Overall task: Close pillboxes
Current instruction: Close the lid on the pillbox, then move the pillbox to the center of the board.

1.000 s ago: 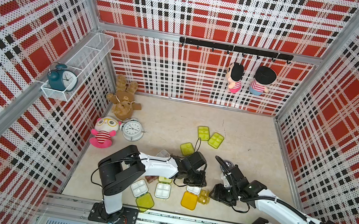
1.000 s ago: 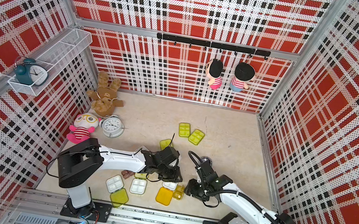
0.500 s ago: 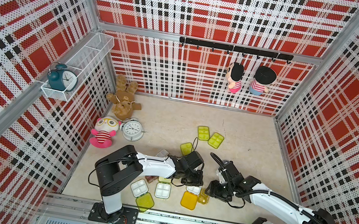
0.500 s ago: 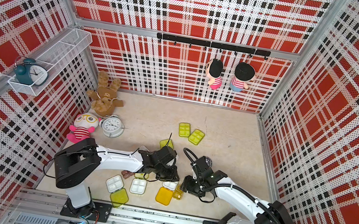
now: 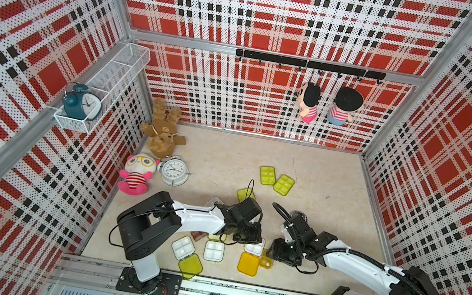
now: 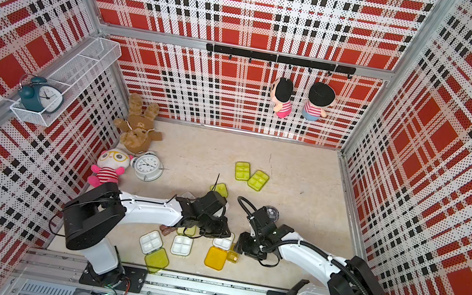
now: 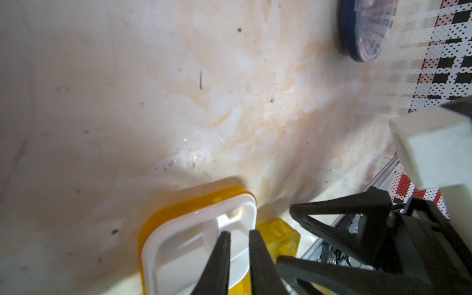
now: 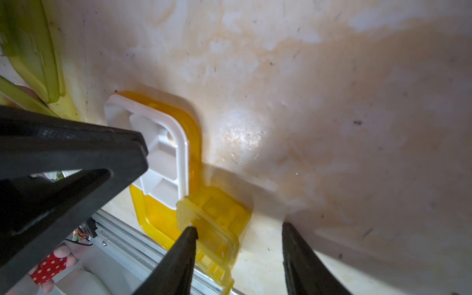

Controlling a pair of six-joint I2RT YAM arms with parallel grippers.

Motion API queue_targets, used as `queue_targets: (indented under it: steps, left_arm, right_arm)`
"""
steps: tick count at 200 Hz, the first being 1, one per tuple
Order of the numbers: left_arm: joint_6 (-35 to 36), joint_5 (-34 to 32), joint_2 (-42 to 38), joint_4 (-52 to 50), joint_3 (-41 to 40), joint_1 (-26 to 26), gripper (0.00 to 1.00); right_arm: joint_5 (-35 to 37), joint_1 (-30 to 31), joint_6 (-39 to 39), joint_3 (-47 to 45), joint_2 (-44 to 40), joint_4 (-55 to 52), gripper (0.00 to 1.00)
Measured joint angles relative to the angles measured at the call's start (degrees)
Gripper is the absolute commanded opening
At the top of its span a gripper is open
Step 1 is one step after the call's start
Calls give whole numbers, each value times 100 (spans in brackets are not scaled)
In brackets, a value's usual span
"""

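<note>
The orange pillbox [image 5: 247, 264] lies open near the front rail, its white tray [image 7: 178, 245] lying flat behind the orange lid. My left gripper [image 7: 238, 232] is slightly open, its tips down in that tray [image 5: 254, 249]. A small amber pillbox [image 8: 217, 217] sits right beside the tray, lid ajar. My right gripper [image 8: 238, 227] stands open around it, one fingertip at its edge. In both top views the two grippers [image 5: 254, 241] [image 5: 273, 255] nearly meet. More pillboxes: an open white tray with lime lid [image 5: 190, 265], another white tray [image 5: 213, 251], closed lime ones [image 5: 267, 175], and a round navy one [image 5: 298, 215].
The metal front rail [image 5: 236, 289] runs just in front of the orange pillbox. A brown pillbox [image 5: 199, 236] and a lime one lie under the left arm. Plush toys [image 5: 136, 175] and a white alarm clock [image 5: 173, 170] sit along the left wall.
My left gripper has closed a little over the white tray. My right gripper has slid left until it straddles the small amber pillbox.
</note>
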Motion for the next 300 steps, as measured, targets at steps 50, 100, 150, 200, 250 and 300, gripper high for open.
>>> queue_targets:
  steps: [50, 100, 150, 200, 250, 300]
  left_arm:
    - [90, -26, -63, -33, -101, 15, 19]
    - [144, -90, -72, -22, -262, 9, 16]
    - [177, -221, -184, -72, -341, 7, 16]
    - [170, -352, -354, -229, -343, 7, 16]
    - [160, -398, -568, -278, -337, 9, 16]
    - [136, -459, -730, -289, -337, 22, 17]
  right_arm:
    - [-26, 0, 24, -39, 9, 116, 59]
    - [-22, 7, 79, -170, -162, 251, 63]
    - [-17, 7, 92, -181, -168, 264, 60]
    - [-17, 7, 83, -181, -122, 262, 59]
    - [-31, 7, 33, -85, 72, 236, 58]
    - [-37, 7, -11, -26, 146, 221, 57]
